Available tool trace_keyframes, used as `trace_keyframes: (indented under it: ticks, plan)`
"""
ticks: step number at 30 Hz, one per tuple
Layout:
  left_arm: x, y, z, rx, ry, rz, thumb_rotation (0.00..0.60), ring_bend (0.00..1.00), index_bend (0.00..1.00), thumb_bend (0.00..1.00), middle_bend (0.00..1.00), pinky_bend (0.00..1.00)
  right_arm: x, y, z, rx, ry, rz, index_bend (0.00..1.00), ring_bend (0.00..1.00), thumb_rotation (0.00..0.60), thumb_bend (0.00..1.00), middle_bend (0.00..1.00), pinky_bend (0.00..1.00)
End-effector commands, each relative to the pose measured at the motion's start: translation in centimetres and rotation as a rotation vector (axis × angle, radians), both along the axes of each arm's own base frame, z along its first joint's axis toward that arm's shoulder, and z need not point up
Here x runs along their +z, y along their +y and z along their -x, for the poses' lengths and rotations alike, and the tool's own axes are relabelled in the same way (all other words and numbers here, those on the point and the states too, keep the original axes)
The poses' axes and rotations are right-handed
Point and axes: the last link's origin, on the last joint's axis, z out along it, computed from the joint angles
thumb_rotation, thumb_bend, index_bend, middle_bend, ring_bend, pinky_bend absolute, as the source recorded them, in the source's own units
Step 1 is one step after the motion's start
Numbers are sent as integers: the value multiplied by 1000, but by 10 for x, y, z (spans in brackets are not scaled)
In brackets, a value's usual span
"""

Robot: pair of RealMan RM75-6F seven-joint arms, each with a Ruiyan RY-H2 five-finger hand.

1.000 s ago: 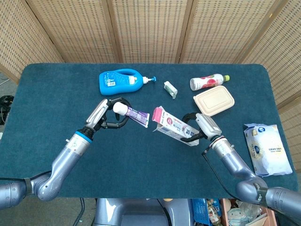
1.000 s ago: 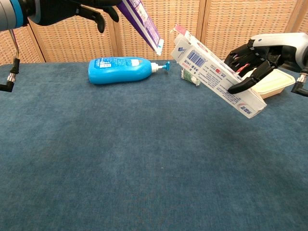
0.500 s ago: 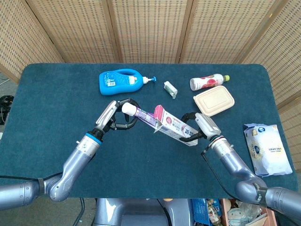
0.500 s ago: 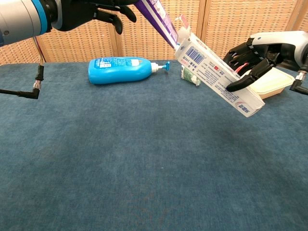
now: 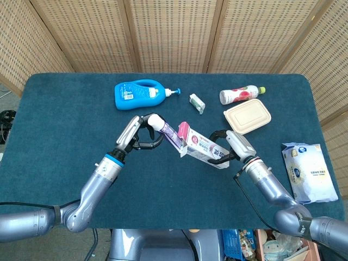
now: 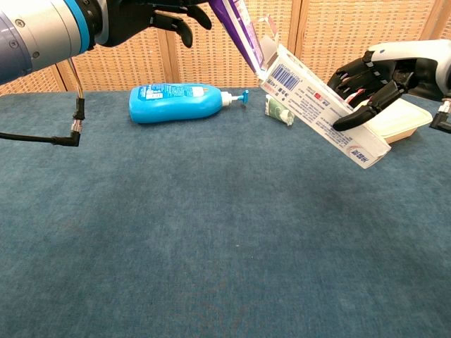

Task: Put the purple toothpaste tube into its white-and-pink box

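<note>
My left hand (image 5: 140, 136) (image 6: 151, 15) holds the purple toothpaste tube (image 5: 168, 130) (image 6: 243, 35) by its white cap end, above the table. The tube slants down to the right and its flat tail sits in the open mouth of the white-and-pink box (image 5: 204, 148) (image 6: 320, 113). My right hand (image 5: 227, 147) (image 6: 370, 77) grips the box near its far end and holds it tilted in the air, open flaps toward the tube. How deep the tube reaches inside is hidden.
On the dark blue table (image 5: 65, 119) lie a blue pump bottle (image 5: 141, 93) (image 6: 183, 101), a small green packet (image 5: 197, 103) (image 6: 278, 111), a beige lidded container (image 5: 248, 117) (image 6: 394, 120), a pink-labelled bottle (image 5: 242, 94) and a wipes pack (image 5: 310, 173).
My left hand has carried the tube rightward, and its tail went from short of the box into the box's open mouth. The tube now slants more steeply. The right hand stayed nearly still.
</note>
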Motion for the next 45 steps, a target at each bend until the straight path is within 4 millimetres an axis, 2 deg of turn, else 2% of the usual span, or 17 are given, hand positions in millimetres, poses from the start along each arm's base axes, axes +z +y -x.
trace_keyframes:
  ticks: [1,21,37,45]
  plan:
    - [1,1,-1,-2,2,-11,600,482,672,413,469,594,1,0,0,3,0,-1,476,252,600,274,521,225]
    - [6,8,-3,12,-23,-25,600,482,674,410,470,594,3,2,-4,14,-8,-12,477,252,600,273,523,225]
    - [-6,6,-4,25,-44,16,600,482,673,409,471,594,3,2,-4,9,-23,-12,477,252,600,273,523,225]
    - [-15,3,-5,-2,3,-6,600,467,648,405,460,581,3,1,-6,5,-44,-10,477,253,600,273,522,225]
